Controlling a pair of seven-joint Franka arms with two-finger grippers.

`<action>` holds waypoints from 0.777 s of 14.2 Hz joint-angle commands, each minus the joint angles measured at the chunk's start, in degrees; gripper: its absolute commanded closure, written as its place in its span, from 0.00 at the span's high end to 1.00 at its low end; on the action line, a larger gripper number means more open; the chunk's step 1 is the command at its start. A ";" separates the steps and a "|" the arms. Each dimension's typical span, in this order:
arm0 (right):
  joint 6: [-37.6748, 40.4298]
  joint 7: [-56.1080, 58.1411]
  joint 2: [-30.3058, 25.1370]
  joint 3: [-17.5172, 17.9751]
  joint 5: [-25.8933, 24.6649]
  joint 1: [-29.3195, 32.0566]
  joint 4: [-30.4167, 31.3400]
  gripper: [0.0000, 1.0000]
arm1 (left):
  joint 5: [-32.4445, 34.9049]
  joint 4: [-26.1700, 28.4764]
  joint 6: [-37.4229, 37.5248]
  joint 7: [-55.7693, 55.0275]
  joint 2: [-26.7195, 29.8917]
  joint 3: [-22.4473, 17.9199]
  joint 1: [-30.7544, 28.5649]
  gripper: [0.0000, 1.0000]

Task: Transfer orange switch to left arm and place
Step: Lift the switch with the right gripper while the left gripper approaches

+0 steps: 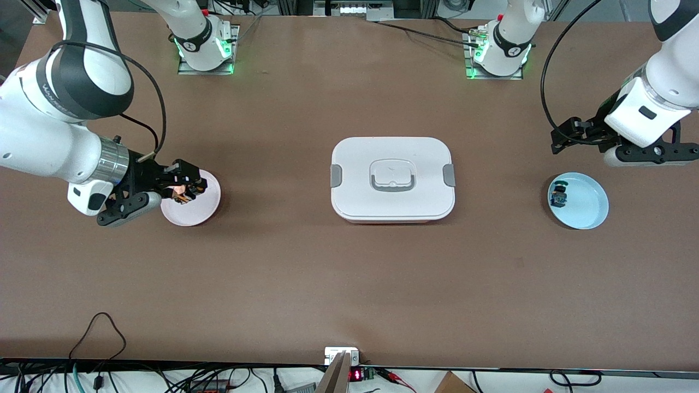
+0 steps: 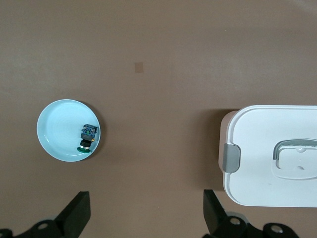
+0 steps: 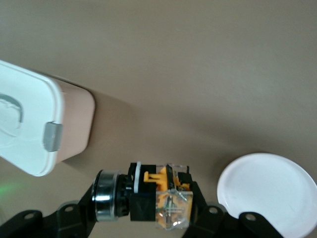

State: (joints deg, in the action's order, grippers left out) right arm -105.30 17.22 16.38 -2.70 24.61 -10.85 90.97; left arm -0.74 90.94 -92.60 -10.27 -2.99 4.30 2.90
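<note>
My right gripper (image 1: 188,189) is shut on the orange switch (image 1: 182,195) and holds it high above the pink plate (image 1: 203,210) at the right arm's end of the table. In the right wrist view the switch (image 3: 151,198) sits crosswise between the fingers, with a black body, metal ring and clear orange block. The white box (image 1: 392,177) with grey clips stands in the table's middle; it also shows in the right wrist view (image 3: 29,124) and the left wrist view (image 2: 270,156). My left gripper (image 1: 565,135) is open and empty, in the air over the table beside the blue plate.
A light blue plate (image 1: 587,204) at the left arm's end holds a small blue-and-teal switch (image 1: 558,196), also seen in the left wrist view (image 2: 87,137). The pink plate shows white in the right wrist view (image 3: 272,193). Cables hang along the table's near edge.
</note>
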 commanded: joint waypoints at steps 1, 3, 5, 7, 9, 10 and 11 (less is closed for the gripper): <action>0.54 7.54 -0.74 0.42 5.77 0.22 -1.06 0.01 | 0.30 -1.46 0.84 -0.27 -0.70 0.01 -0.08 1.00; 0.54 12.38 -0.82 0.42 9.65 0.39 -1.06 0.01 | 0.21 -1.46 0.84 -0.19 -0.70 0.01 -0.08 1.00; 0.45 20.53 -0.91 0.42 12.46 0.31 -1.06 0.00 | 0.03 -1.55 1.11 -0.80 -0.70 0.01 -0.08 1.00; 0.36 28.88 -0.74 0.51 20.69 0.13 -0.79 0.00 | -2.32 -1.55 4.24 -0.63 -0.70 0.10 0.00 1.00; -0.51 37.50 -0.21 0.77 28.09 -1.00 -0.70 0.00 | -4.97 -1.46 9.00 -0.28 -0.88 0.10 0.70 1.00; -1.82 42.24 -0.04 0.77 30.82 -1.88 -0.53 0.00 | -5.85 -1.64 9.80 -0.27 -2.01 0.36 1.23 1.00; -2.36 47.68 0.58 0.77 34.07 -2.41 -0.62 0.00 | -8.47 -1.64 9.98 -0.36 -2.19 0.80 1.49 1.00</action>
State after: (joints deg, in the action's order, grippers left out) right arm -106.04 56.53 16.34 -2.08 53.47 -12.05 90.26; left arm -6.03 90.95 -84.38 -10.50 -3.38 4.72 3.53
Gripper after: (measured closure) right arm 0.278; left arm 0.000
